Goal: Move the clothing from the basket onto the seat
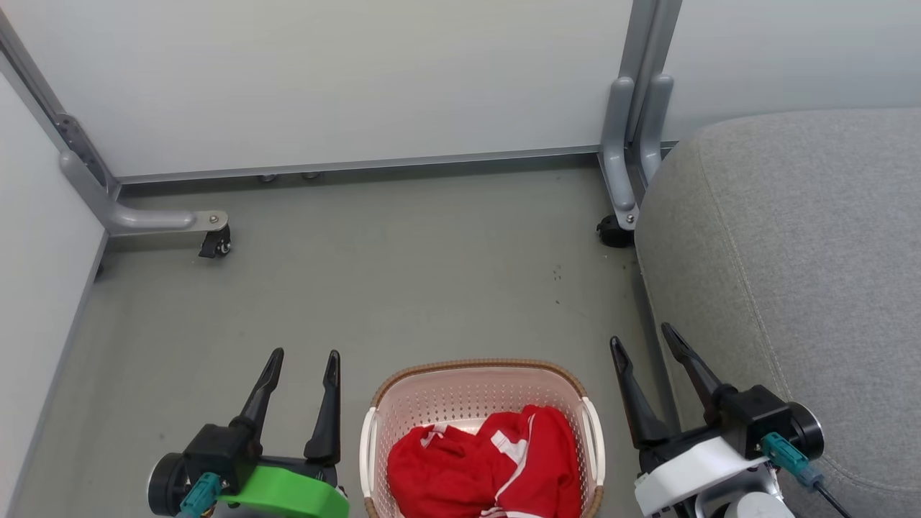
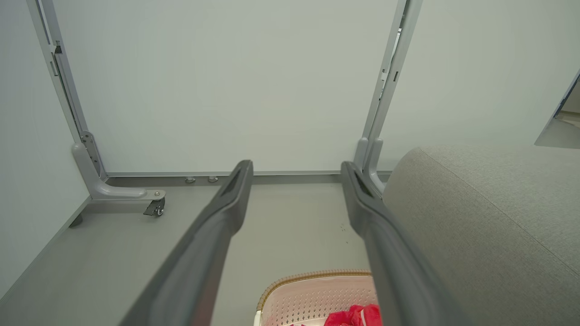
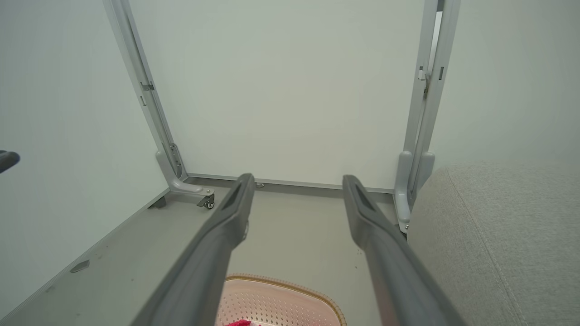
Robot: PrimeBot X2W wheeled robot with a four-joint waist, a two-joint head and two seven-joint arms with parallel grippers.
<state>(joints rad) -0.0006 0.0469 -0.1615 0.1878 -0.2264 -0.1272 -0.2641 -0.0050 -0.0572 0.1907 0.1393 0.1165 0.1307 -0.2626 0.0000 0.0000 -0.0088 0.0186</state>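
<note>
White partition panels (image 1: pixel 360 79) on grey wheeled legs (image 1: pixel 144 218) stand along the grey floor (image 1: pixel 396 273).

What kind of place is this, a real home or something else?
Probably a staged test area, not a real home: plain white partition panels stand on grey metal feet with casters, enclosing a bare grey floor that holds a grey seat and a laundry basket.

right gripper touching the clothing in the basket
Apart. Head view shows the right gripper open beside the basket, bare floor between it and the clothing.
</note>
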